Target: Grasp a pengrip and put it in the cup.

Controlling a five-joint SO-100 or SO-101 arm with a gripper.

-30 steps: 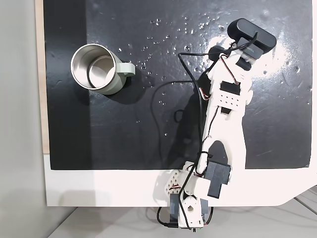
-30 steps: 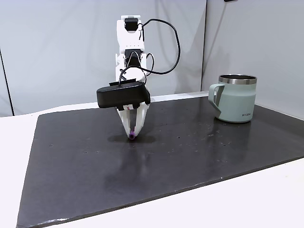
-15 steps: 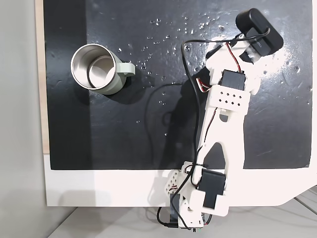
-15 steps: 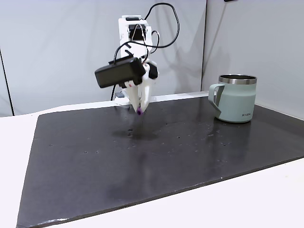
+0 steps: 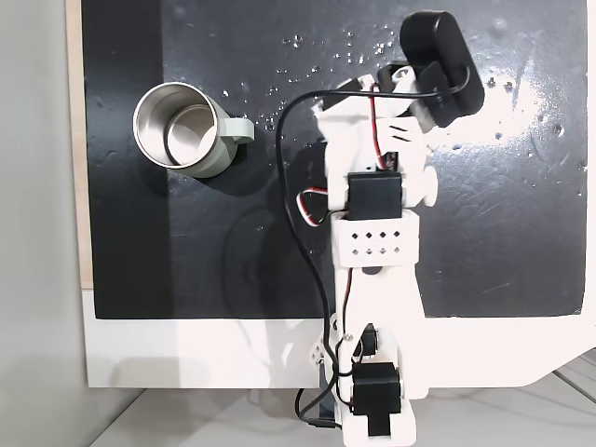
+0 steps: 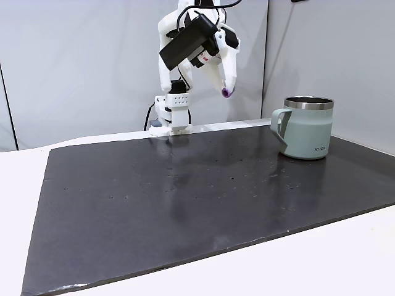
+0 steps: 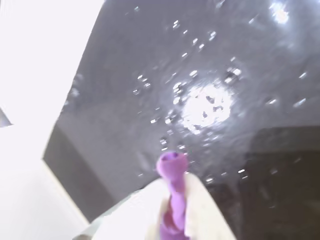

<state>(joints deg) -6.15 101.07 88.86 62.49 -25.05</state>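
Observation:
The purple pengrip (image 7: 173, 192) is pinched between my white fingers (image 7: 205, 210) in the wrist view, its end sticking out past the tips. In a fixed view from the side my gripper (image 6: 227, 91) hangs high above the black mat, shut on the pengrip (image 6: 226, 92). The cup (image 6: 306, 127), sage-green with a steel rim, stands on the mat to the right of the gripper and lower. In a fixed view from above the cup (image 5: 180, 128) sits at the left and my arm (image 5: 377, 214) reaches up the middle.
A black camera housing (image 5: 441, 65) rides on the wrist. The black mat (image 6: 185, 197) lies on a white table (image 6: 345, 259). Black cables (image 5: 291, 186) loop beside the arm. The arm's base (image 6: 172, 114) stands at the mat's far edge.
The gripper has lifted the pengrip from the mat to well above it and swung toward the cup. The cup has stayed put.

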